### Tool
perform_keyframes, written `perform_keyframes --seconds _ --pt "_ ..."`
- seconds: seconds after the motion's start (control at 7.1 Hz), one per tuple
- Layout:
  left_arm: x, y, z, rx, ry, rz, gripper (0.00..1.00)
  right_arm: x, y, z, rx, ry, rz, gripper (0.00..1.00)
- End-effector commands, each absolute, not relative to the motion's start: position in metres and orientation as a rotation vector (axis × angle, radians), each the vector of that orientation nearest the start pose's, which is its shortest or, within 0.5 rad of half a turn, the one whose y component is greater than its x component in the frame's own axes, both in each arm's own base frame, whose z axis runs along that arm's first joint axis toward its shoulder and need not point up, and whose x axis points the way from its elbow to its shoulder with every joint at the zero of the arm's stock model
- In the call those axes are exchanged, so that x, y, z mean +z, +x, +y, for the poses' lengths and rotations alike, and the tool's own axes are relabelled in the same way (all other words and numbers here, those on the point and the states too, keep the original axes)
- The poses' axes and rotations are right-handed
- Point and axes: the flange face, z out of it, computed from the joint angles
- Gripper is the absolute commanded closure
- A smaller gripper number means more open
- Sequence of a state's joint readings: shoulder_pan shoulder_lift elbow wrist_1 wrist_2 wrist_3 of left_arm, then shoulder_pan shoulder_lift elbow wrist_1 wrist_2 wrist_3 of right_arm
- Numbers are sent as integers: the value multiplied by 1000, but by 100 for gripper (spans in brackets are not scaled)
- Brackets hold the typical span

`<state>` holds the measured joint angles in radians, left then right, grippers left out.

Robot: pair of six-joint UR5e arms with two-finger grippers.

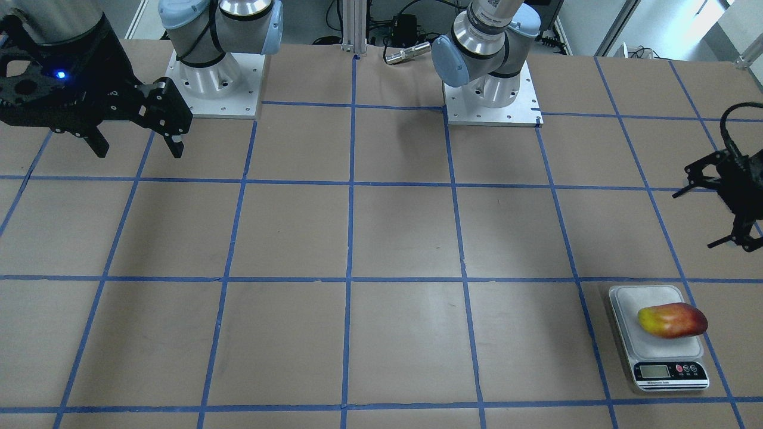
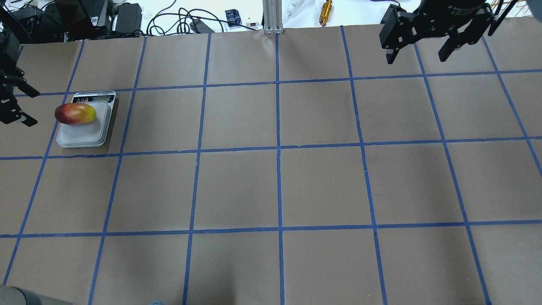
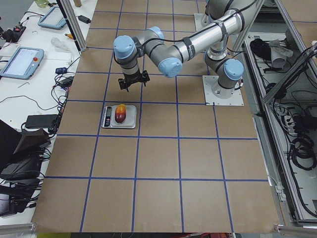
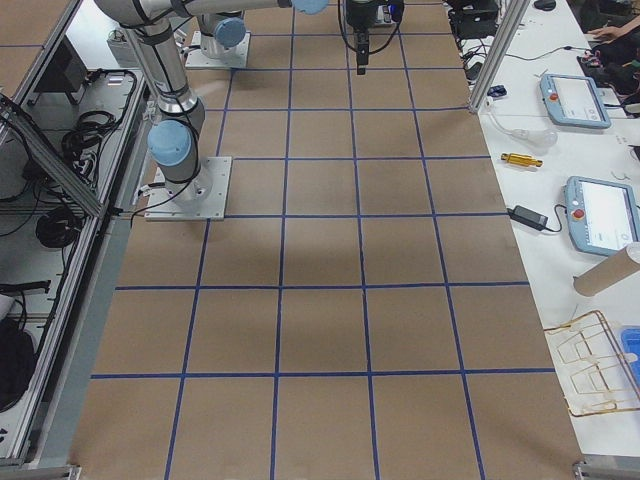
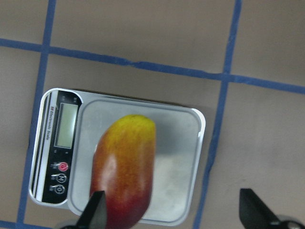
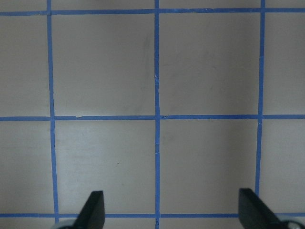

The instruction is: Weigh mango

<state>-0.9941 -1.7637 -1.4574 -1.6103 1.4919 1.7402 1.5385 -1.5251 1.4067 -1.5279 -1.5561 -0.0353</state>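
The mango, yellow at one end and red at the other, lies on its side on the white digital scale, near the display end. It also shows in the overhead view and in the left wrist view on the scale's platform. My left gripper is open and empty; it hangs above the table beside the scale and clear of the mango. My right gripper is open and empty, raised far off at the table's other end.
The two arm bases stand on plates at the robot's side of the table. The brown tabletop carries a blue tape grid. A brass cylinder and cables lie beyond the far edge. Tablets rest on a side bench.
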Motion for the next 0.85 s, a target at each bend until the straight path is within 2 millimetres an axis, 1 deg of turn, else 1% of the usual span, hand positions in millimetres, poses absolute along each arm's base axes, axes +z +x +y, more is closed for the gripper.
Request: perform_keyframes --seconds 0.0,0.14,0.28,0.42,0.56,0.7 --pt "500 154 -500 -28 1429 2935 0 541 117 -520 -118 -3 3128 0" --pt "509 148 -493 -42 1195 3031 0 541 118 -520 -118 -6 3128 0" --pt "514 131 -493 -48 969 3108 0 542 118 -519 -121 -6 3127 0" --pt "518 91 -499 -27 904 3112 2 541 118 -520 -118 -6 3127 0" --pt "520 44 -508 -15 730 3154 1 541 118 -520 -118 -6 3127 0" --pt "518 -8 -513 3 559 3187 0 542 117 -520 -121 -3 3127 0"
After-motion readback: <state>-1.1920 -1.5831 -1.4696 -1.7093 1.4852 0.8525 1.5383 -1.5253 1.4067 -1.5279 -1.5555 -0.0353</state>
